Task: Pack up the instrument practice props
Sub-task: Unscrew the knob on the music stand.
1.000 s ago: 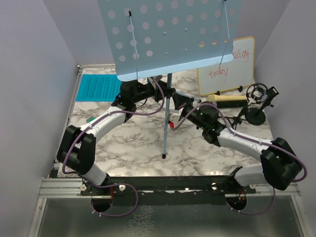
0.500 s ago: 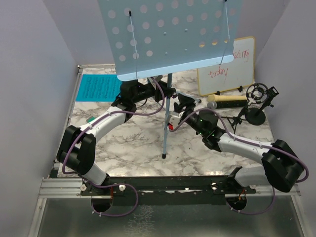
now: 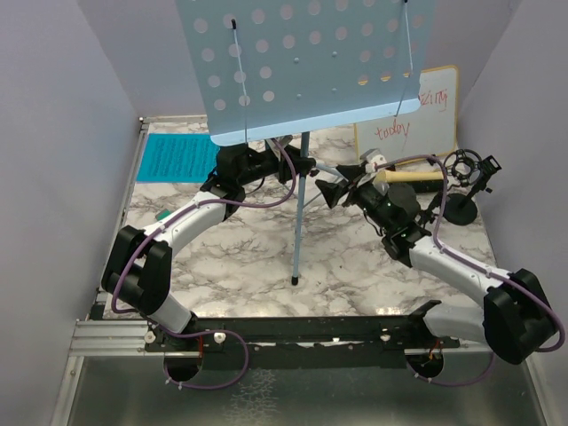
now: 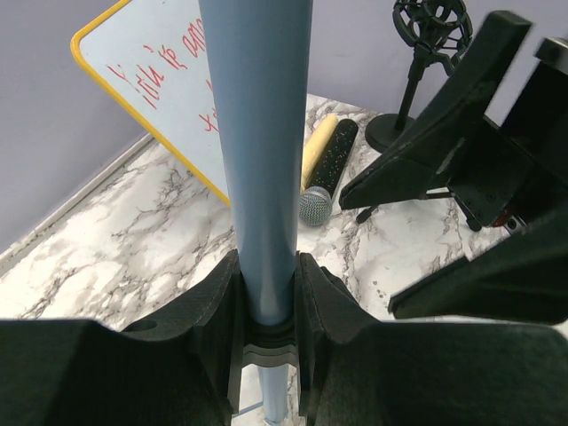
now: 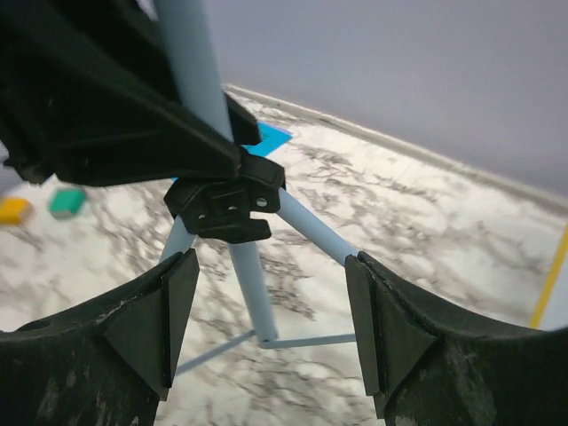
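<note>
The light-blue perforated music rack (image 3: 302, 62) stands upright at the table's middle on its pole (image 3: 298, 222). My left gripper (image 3: 297, 169) is shut on that pole (image 4: 257, 160), one finger on each side, just above a black collar. My right gripper (image 3: 348, 180) stands open just right of the pole, holding nothing. In the right wrist view the black leg hub (image 5: 226, 200) and tripod legs (image 5: 257, 293) lie beyond its spread fingers. The cyan sheet (image 3: 177, 157) lies flat at the far left. The cream handheld microphone (image 3: 413, 177) lies near the black studio microphone (image 3: 466, 169) at the far right.
A yellow-framed whiteboard (image 3: 417, 124) with red writing leans on the back wall behind the microphones. A green block (image 5: 67, 202) and an orange block (image 5: 13, 210) lie left of the rack's legs. Grey walls close in both sides of the marble table (image 3: 248, 257).
My right gripper has opened and turned and shifted a little beside the pole, at about the same height. The left gripper and the rack have not moved.
</note>
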